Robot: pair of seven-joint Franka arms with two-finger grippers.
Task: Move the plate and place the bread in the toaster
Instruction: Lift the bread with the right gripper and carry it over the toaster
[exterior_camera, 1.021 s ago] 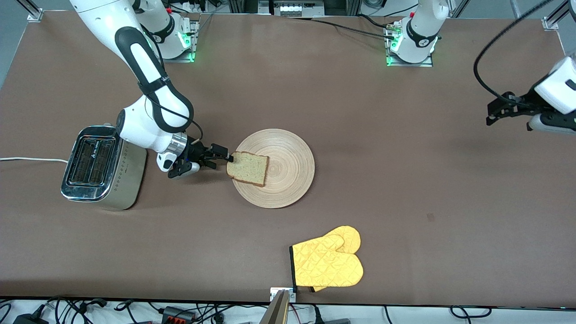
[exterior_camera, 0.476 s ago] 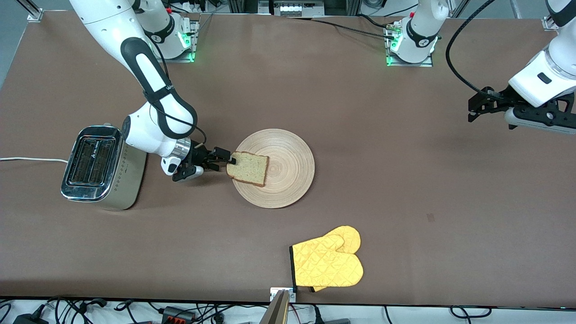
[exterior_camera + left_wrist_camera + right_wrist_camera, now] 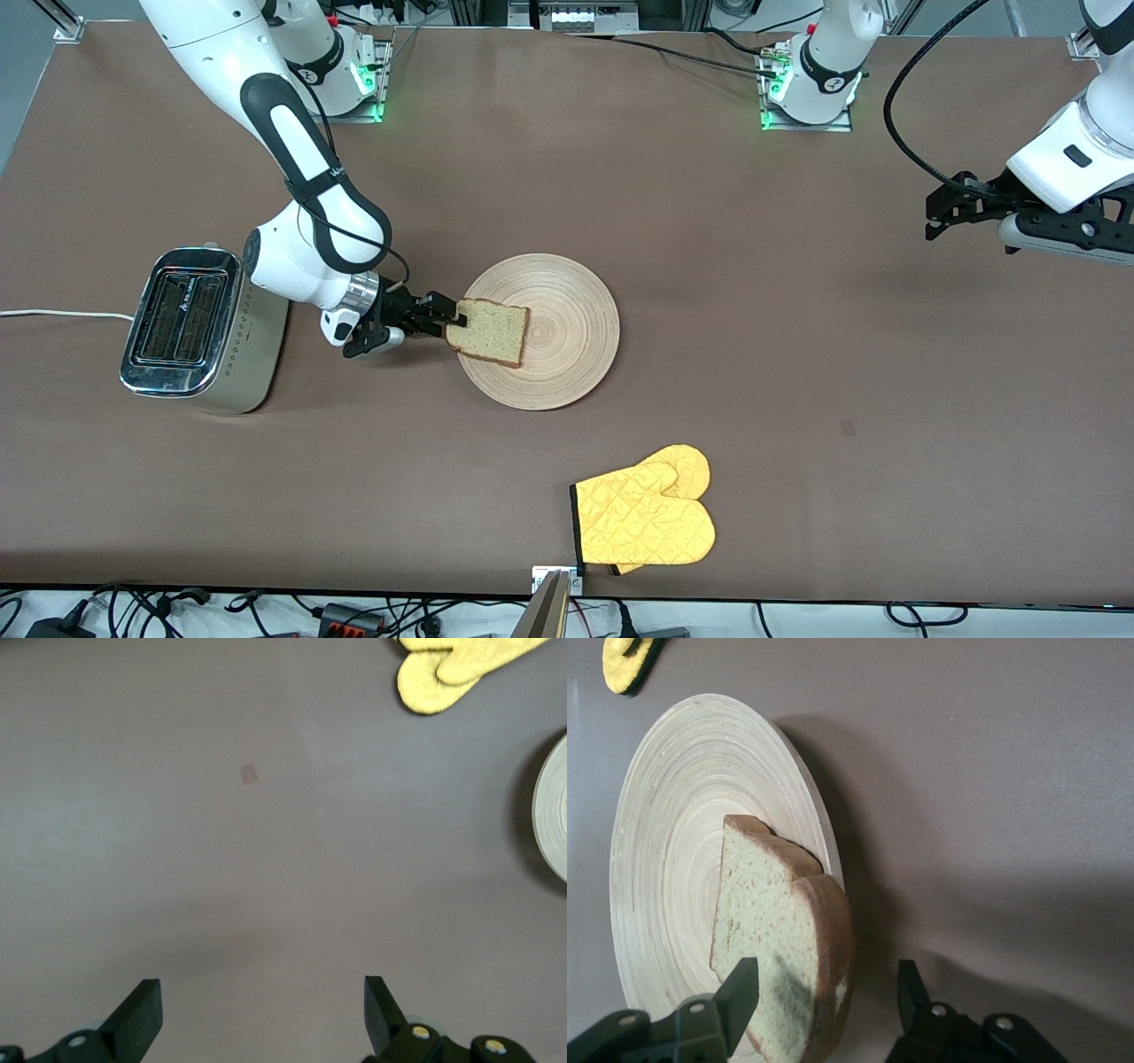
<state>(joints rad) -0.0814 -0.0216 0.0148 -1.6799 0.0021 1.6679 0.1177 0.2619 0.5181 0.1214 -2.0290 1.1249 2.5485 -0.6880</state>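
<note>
Right tool [image 3: 452, 316] astride bread [image 3: 490, 332] on plate [image 3: 567, 354]

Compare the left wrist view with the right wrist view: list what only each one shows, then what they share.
Only the left wrist view: the left gripper, open over the bare brown table, and a small pale mark on it.

Only the right wrist view: the bread lying on the plate, with the right gripper open, its fingers either side of the slice's crust edge.

Both: part of the plate's rim and a bit of the yellow oven mitt. Neither shows the toaster.
</note>
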